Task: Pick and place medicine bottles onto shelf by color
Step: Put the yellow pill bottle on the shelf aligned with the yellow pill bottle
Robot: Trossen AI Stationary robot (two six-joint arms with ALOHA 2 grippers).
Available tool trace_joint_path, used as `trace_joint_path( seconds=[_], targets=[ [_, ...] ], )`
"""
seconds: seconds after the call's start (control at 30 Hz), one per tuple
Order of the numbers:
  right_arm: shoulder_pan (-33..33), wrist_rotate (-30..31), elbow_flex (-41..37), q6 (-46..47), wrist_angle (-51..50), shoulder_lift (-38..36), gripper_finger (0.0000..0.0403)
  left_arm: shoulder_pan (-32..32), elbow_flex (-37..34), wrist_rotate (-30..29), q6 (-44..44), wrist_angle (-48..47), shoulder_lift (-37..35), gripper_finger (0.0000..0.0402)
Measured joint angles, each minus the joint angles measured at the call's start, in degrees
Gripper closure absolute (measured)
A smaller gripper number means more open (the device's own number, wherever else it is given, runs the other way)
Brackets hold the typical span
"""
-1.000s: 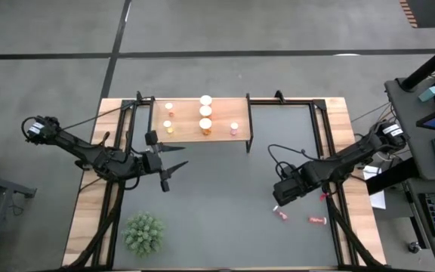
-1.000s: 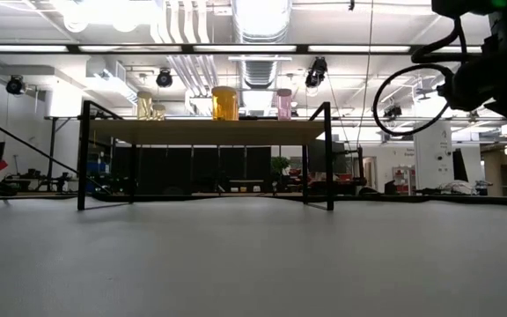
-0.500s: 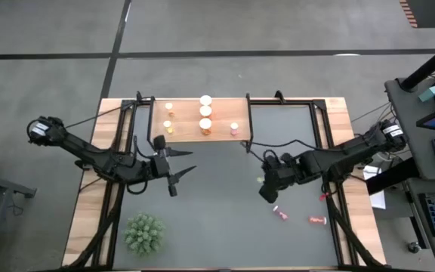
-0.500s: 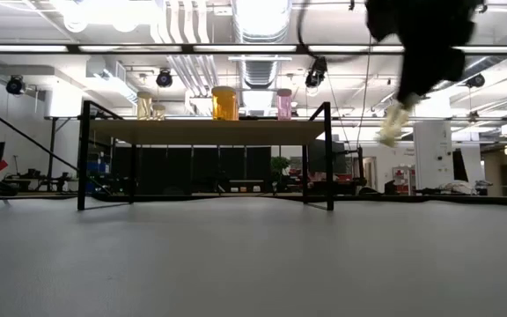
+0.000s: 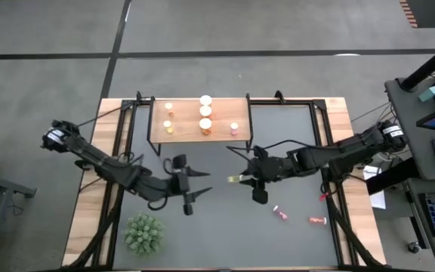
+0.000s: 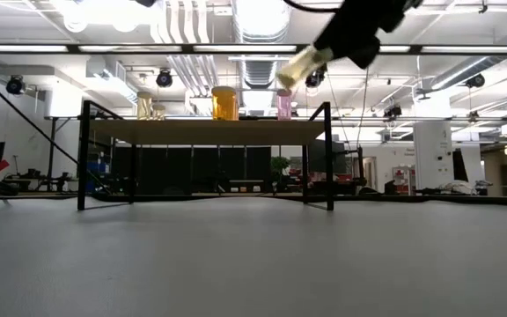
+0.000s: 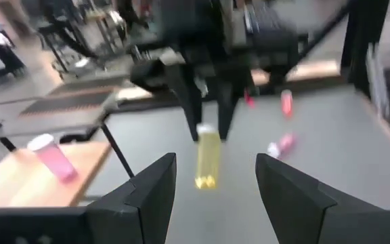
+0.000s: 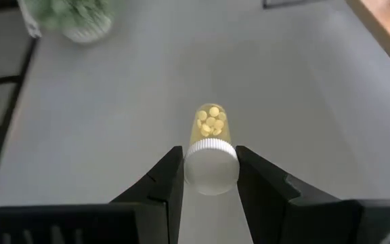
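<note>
My right gripper [image 5: 242, 179] is over the middle of the table, shut on a yellow medicine bottle [image 5: 234, 179] with a white cap; the low view shows the bottle [image 6: 299, 65] high above the table. My left gripper [image 5: 198, 187] is open just to the left of the bottle, its fingers pointing at it [image 7: 208, 157] with a gap between. The shelf [image 5: 225, 113] stands at the far edge on thin black legs. On it stand several bottles upright: orange ones [image 5: 205, 125], small ones [image 5: 168, 125] and a pink one [image 5: 234, 128]. My right gripper pinches the bottle's white cap end [image 8: 210, 165] between its two fingers. The fingers come from the table's right and slant downward. The yellow body [image 8: 210, 123] sticks out past the fingertips toward the table's left, tilted a little down and lifted clear of the table.
Pink bottles [image 5: 282, 214] [image 5: 317, 221] lie on the table near the right front. A green spiky plant [image 5: 143, 232] stands at the near left. The table between the shelf and the arms is bare grey.
My right gripper has risen from the near right of the table and gone toward the left. Its wrist has rolled, so the yellow bottle has swung from hanging down to pointing left. My left gripper has moved right and toward the near edge, closer to the bottle.
</note>
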Motion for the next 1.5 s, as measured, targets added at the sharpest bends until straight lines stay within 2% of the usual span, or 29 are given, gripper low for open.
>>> trace_joint_path(
  seconds=[0.17,0.27,0.53,0.8,0.93,1.13,1.2,1.33,1.5],
  targets=[
    [-1.73,-4.08,0.0,-2.23,3.2,0.16,0.0297,1.05,5.43,0.88,-0.15,-7.65,4.82,0.0214],
    [-2.1,-4.21,0.0,-2.6,4.16,0.72,0.0297,2.48,7.32,4.67,-0.34,-9.02,6.88,0.0214],
    [-2.08,-5.46,2.63,-3.82,5.08,3.35,0.0297,8.15,7.74,9.74,-4.44,-10.56,11.85,0.0214],
    [-2.14,-5.27,9.19,-7.82,0.15,7.8,0.0297,9.12,7.67,12.76,-5.18,-10.35,12.65,0.0216],
    [-2.14,-5.24,12.71,-9.66,-1.96,9.89,0.0297,9.12,7.65,12.78,-5.32,-11.01,12.52,0.0245],
    [-2.19,-5.23,17.31,-11.94,-5.06,12.66,0.0289,9.12,7.13,12.73,-5.35,-11.53,12.47,0.0321],
    [-2.19,-5.22,18.35,-12.29,-5.66,13.47,0.0282,9.12,7.13,12.68,-5.18,-11.76,12.45,0.0338],
    [-2.49,-5.24,20.73,-12.66,-4.72,14.4,0.025,9.12,7.12,12.4,-4.39,-11.44,12.0,0.0339],
    [-3.72,-5.19,24.08,-15.25,-5.98,13.5,0.0199,8.97,6.97,9.71,-2.65,-12.63,8.31,0.0315]
  ],
)
